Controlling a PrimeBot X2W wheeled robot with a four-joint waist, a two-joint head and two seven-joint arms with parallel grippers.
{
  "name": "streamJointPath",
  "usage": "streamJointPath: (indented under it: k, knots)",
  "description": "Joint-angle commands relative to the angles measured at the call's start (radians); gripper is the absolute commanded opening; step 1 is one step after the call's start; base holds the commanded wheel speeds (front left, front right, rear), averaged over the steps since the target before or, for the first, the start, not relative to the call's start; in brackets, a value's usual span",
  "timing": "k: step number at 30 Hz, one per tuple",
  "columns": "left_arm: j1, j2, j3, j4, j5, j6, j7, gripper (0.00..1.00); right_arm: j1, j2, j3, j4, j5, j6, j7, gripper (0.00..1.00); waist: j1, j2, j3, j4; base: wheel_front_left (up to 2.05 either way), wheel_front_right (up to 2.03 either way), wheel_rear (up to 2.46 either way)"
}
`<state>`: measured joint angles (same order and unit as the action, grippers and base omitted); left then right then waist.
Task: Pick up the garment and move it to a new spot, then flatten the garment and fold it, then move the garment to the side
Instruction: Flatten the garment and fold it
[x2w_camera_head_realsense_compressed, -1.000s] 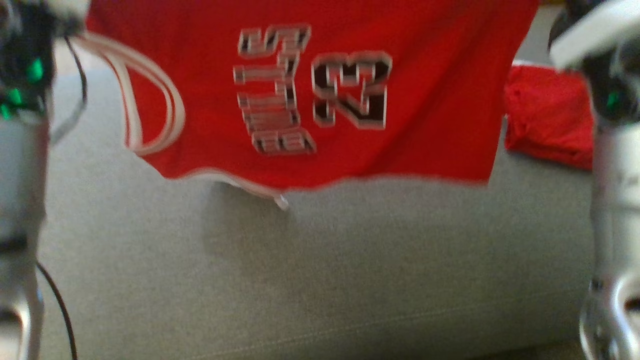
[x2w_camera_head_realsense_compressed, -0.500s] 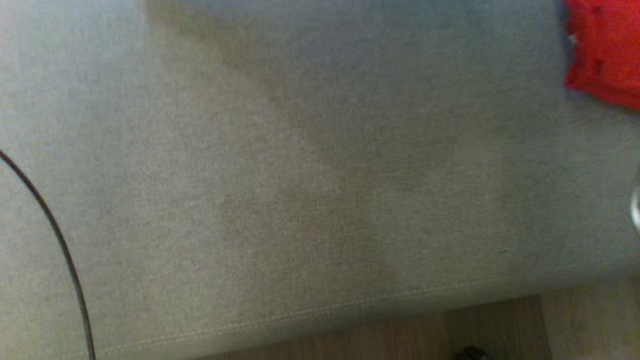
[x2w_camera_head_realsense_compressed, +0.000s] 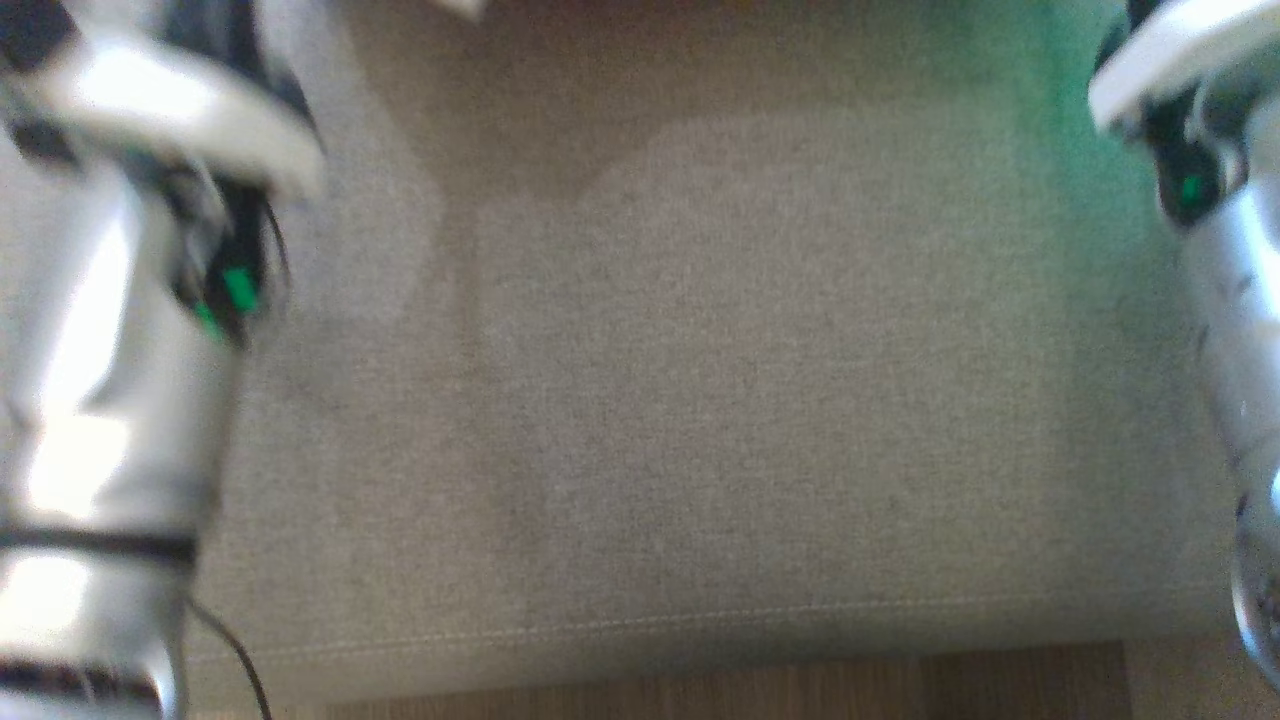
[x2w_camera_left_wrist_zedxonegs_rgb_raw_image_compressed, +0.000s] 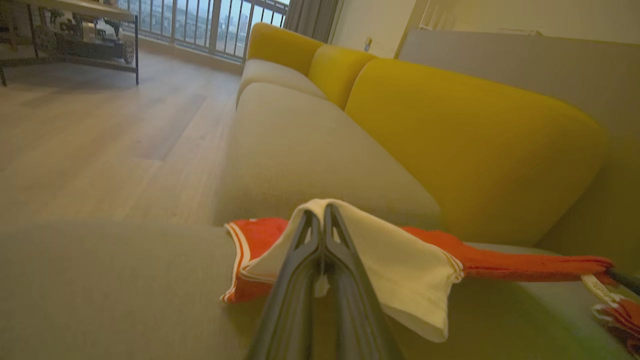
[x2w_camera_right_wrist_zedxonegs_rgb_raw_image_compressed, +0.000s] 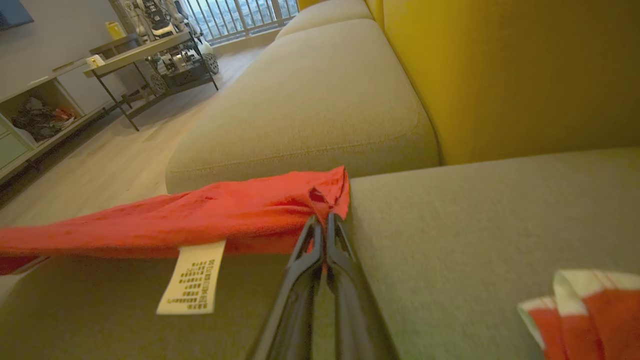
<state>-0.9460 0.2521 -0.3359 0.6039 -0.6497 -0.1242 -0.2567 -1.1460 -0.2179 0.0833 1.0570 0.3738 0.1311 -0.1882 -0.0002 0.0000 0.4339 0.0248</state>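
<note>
At the centre bottom of the left wrist view, the left end effector (x2w_camera_left_wrist_zedxonegs_rgb_raw_image_compressed: 322, 212) has its two dark fingers pressed together on a cream-coloured fold of the garment (x2w_camera_left_wrist_zedxonegs_rgb_raw_image_compressed: 400, 260). From that fold the garment's red cloth runs as a narrow band to the right edge of the frame. A red portion edged with white stripes lies just left of the fingers.

At the centre bottom of the right wrist view, the right end effector (x2w_camera_right_wrist_zedxonegs_rgb_raw_image_compressed: 325, 220) is likewise pinched closed, gripping a bunched red corner of the garment (x2w_camera_right_wrist_zedxonegs_rgb_raw_image_compressed: 200, 215). The cloth extends from there to the left edge of the frame, and a white care label (x2w_camera_right_wrist_zedxonegs_rgb_raw_image_compressed: 192, 277) hangs from its lower edge. The garment is thus held taut between the two end effectors, low over the grey seat cushion (x2w_camera_right_wrist_zedxonegs_rgb_raw_image_compressed: 475, 215). Whether it touches the cushion cannot be told.

A second red-and-white cloth (x2w_camera_right_wrist_zedxonegs_rgb_raw_image_compressed: 590, 310) lies on the cushion at the lower right of that frame. Yellow back cushions (x2w_camera_left_wrist_zedxonegs_rgb_raw_image_compressed: 475, 140) rise in the upper right, and a wooden floor (x2w_camera_left_wrist_zedxonegs_rgb_raw_image_compressed: 100, 125) fills the left.

In the blurred head view, the left forearm (x2w_camera_head_realsense_compressed: 100, 400) occupies the left edge and the right forearm (x2w_camera_head_realsense_compressed: 1230, 350) the right edge.
</note>
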Motion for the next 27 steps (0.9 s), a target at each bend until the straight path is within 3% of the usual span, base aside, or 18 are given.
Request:
streamJointPath:
  k: [1, 4, 7, 9, 14, 21, 27]
  knots:
    - [0.104, 0.05, 0.007, -0.063, -0.026, -0.005, 0.003, 0.0, 0.059, -0.013, 0.016, -0.02, 0.044, 0.0, 0.02, 0.0, 0.0002, 0.0, -0.089, 0.018, 0.0, 0.0, 0.0]
    - [0.23, 0.061, 0.004, -0.093, -0.06, -0.004, 0.025, 0.0, 0.133, -0.022, 0.027, -0.023, 0.083, 0.0, 0.042, 0.0, 0.0002, 0.0, -0.138, 0.017, 0.0, 0.0, 0.0]
    - [0.412, 0.084, 0.014, -0.156, -0.104, 0.027, 0.071, 0.0, 0.244, -0.031, 0.049, -0.048, 0.132, 0.0, 0.071, 0.0, 0.0002, 0.0, -0.208, 0.008, 0.0, 0.0, 0.0]
    - [0.578, 0.105, 0.026, -0.263, -0.138, 0.076, 0.11, 0.0, 0.343, -0.044, 0.058, -0.084, 0.173, 0.0, 0.098, 0.0, 0.0002, 0.0, -0.259, 0.003, 0.0, 0.0, 0.0]
    - [0.814, 0.125, 0.051, -0.472, -0.182, 0.17, 0.151, 0.0, 0.498, -0.056, 0.053, -0.165, 0.213, 0.0, 0.137, 0.0, 0.0002, 0.0, -0.311, -0.008, 0.0, 0.0, 0.0]
    - [1.023, 0.128, 0.067, -0.682, -0.209, 0.266, 0.17, 0.0, 0.718, -0.047, -0.01, -0.351, 0.21, 0.0, 0.169, 0.0, 0.0002, 0.0, -0.331, -0.026, 0.0, 0.0, 0.0]
    - [1.166, 0.14, 0.082, -0.811, -0.216, 0.338, 0.184, 0.0, 0.931, -0.035, -0.12, -0.581, 0.173, 0.0, 0.276, 0.0, 0.0002, 0.0, -0.327, -0.044, 0.0, 0.0, 0.0]
